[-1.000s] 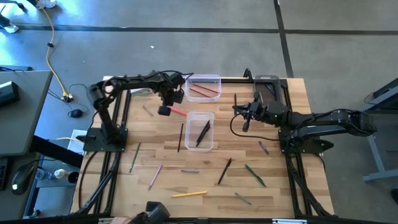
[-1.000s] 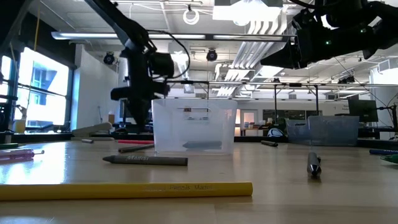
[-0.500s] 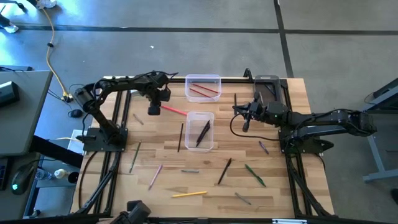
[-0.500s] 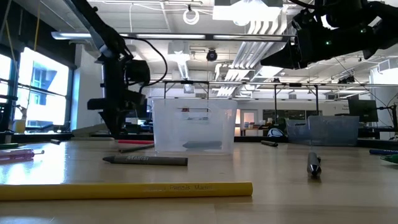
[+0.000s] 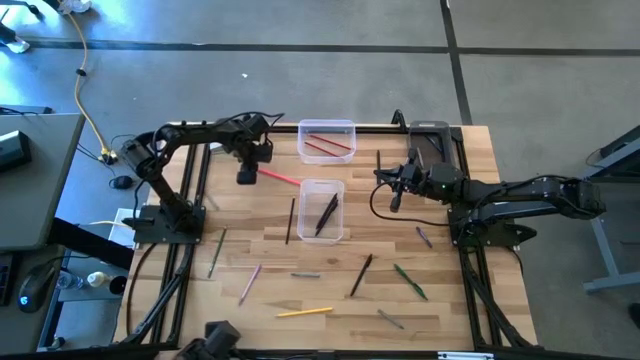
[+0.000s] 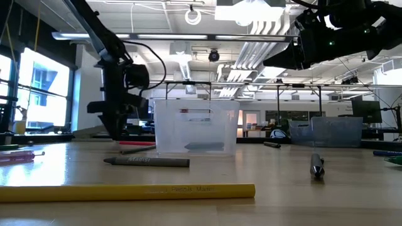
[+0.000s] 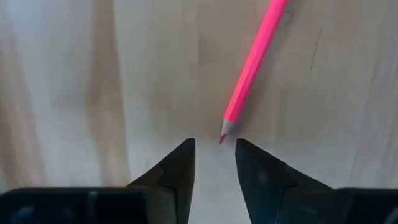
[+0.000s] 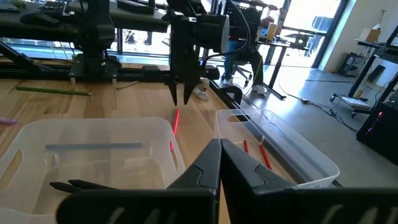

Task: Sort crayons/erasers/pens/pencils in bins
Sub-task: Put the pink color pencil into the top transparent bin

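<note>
- Pink pencil [image 5: 281, 178]: a slim, bright pink shaft with a sharpened tip, lying flat on the wooden worktop [image 5: 450, 290] between the left gripper and the near clear bin.
- Left gripper [image 5: 246, 177]: poised over the pencil's sharpened end; in the left wrist view its fingers [image 7: 177, 167] stand narrowly apart, the pencil tip [image 7: 222, 139] just beyond the gap, nothing held.
- Right gripper [image 5: 394, 201]: raised above the worktop to the right of the near clear bin; its fingers [image 8: 211, 163] are pressed together, holding nothing.
- Near clear bin [image 5: 320, 210]: transparent tub with rounded corners at mid-worktop, containing two dark pens [image 5: 326, 215] laid diagonally.
- Far clear bin [image 5: 326, 141]: transparent tub at the back edge, holding red pencils [image 5: 327, 146] that lie on its floor.
- Smoky grey bin [image 5: 432, 140]: at the back right corner; contents cannot be told.
- Loose items on the worktop: a yellow pencil [image 6: 125, 191] near the front edge, a grey crayon [image 6: 147, 162] behind it, a green pencil [image 5: 409, 281] to the right.
</note>
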